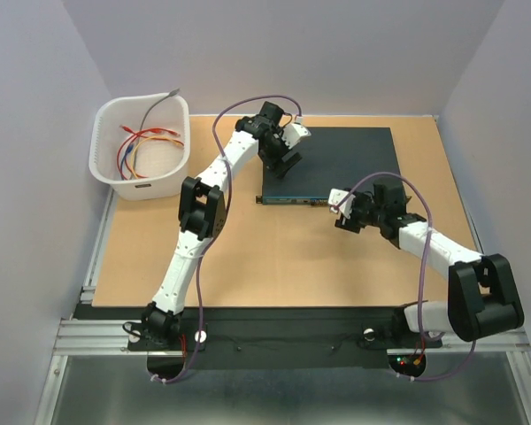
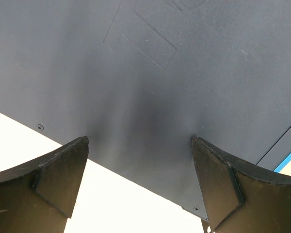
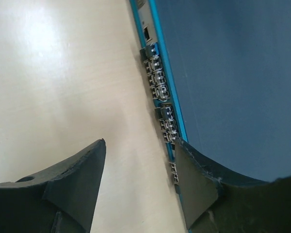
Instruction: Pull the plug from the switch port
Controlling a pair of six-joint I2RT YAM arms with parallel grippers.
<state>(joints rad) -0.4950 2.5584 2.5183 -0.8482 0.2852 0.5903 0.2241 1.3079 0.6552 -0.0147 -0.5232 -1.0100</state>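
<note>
I saw switch (image 1: 345, 159) mid-table toward far side, teal port face (image 3: 157, 85) along near edge, running left-right. Right gripper (image 3: 140, 184) nearer: jaws spread, straddling port row right of middle. Left gripper (image 2: 140, 179) spread over switch top, far-left. I couldn't make out plug.

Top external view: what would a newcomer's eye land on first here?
The dark switch in the middle, with the left gripper over its top, jaws open. The right gripper, jaws open too, is at the switch's teal port face. At far left, a white basket holds coloured cables.
</note>
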